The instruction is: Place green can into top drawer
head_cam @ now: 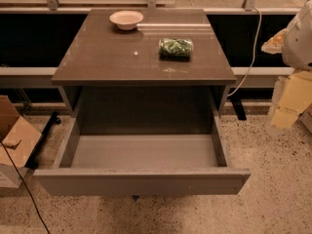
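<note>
The green can (175,48) lies on its side on the grey-brown cabinet top (107,57), right of the middle. The top drawer (141,179) is pulled fully out toward me; its inside (144,150) holds nothing. My arm comes in at the right edge, and the gripper (288,104) hangs there as a pale yellowish shape. It is beside the cabinet's right side, higher than the top and well right of the can. It is not touching the can or the drawer.
A pale round bowl (126,19) stands at the back left of the cabinet top. An open cardboard box (14,140) sits on the floor at left, with a black cable beside it. A white cord (248,57) hangs behind the cabinet at right. The floor is speckled.
</note>
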Tool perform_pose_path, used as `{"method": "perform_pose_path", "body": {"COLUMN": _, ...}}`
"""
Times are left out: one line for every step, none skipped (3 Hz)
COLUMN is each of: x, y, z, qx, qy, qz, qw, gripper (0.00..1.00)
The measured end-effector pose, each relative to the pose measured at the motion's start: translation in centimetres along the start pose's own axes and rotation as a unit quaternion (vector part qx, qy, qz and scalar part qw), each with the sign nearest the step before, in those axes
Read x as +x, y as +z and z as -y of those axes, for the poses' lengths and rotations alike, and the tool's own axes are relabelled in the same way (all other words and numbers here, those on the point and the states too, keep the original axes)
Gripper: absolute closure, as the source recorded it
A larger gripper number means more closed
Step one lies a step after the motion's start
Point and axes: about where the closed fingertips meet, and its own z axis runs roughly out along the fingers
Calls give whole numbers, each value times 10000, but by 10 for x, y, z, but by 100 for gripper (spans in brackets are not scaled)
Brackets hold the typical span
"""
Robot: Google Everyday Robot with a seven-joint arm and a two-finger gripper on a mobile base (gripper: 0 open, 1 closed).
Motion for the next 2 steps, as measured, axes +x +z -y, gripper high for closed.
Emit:
{"method": "perform_pose_path", "body": {"x": 0, "y": 0, "z": 0, "qx": 1, "qy": 0, "qz": 1, "qw": 10000, "gripper": 0}}
{"method": "perform_pose_path", "body": {"x": -11, "y": 2, "z": 7, "qx": 149, "qy": 22, "qz": 115, "qw": 9998, "gripper": 0}}
